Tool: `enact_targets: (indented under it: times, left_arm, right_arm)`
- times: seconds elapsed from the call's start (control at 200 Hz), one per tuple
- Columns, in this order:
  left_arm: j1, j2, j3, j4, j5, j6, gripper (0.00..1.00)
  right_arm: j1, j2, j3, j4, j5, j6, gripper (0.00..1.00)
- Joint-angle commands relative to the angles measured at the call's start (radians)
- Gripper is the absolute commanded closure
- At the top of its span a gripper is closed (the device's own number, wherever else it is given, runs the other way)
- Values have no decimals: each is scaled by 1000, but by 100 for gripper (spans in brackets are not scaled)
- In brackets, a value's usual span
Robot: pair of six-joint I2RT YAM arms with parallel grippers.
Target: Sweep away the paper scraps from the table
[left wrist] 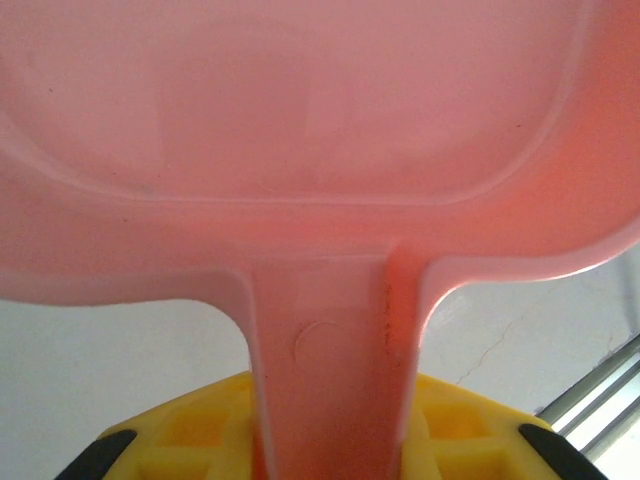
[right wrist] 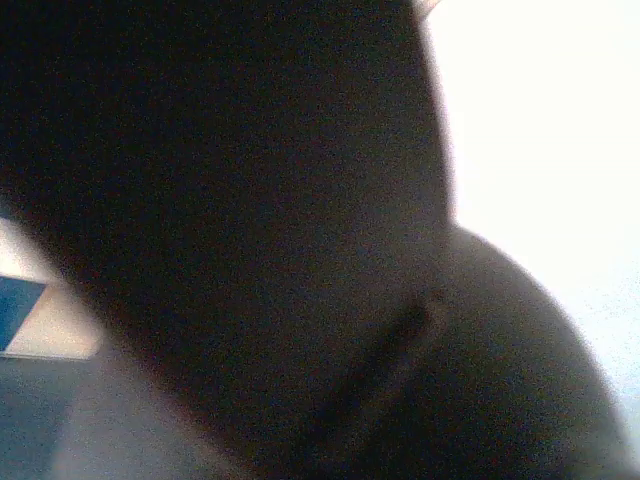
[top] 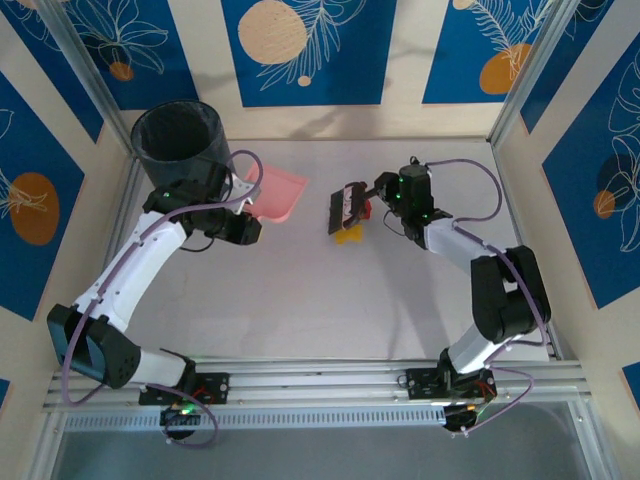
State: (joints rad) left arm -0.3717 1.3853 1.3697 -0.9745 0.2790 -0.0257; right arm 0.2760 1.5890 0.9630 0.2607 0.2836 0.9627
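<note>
Pink dustpan (top: pixel 278 192) is sitting in my left gripper (top: pixel 248 205), whose jaws are squeezing its handle tightly. The pan mouth is pointing away from that gripper, toward the right arm. My right gripper (top: pixel 376 194) is mostly closed too, gripping a dark brush (top: pixel 347 205).

The paper scraps (top: pixel 349 236), yellow with a little red, are lying on the table (top: pixel 300 300) just beside the brush head, mostly on its near side, and well apart from the pan.

For a good sweep, I am thinking the brush should be pressing flat and pushing them in short strokes toward the pan, with the pan lip down on the surface.

I am getting just a dark blur from the right wrist camera, so I cannot tell how the bristles are touching. I also cannot tell whether the pan lip is touching the table, and smaller scraps may be hiding under the brush.
</note>
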Motion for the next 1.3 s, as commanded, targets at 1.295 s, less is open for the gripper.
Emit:
enact_targets:
  times: [1.295]
  left_arm:
    - [-264, 506, 129, -227, 13, 110, 100]
  right_arm:
    - [-123, 44, 215, 38, 68, -1008, 100]
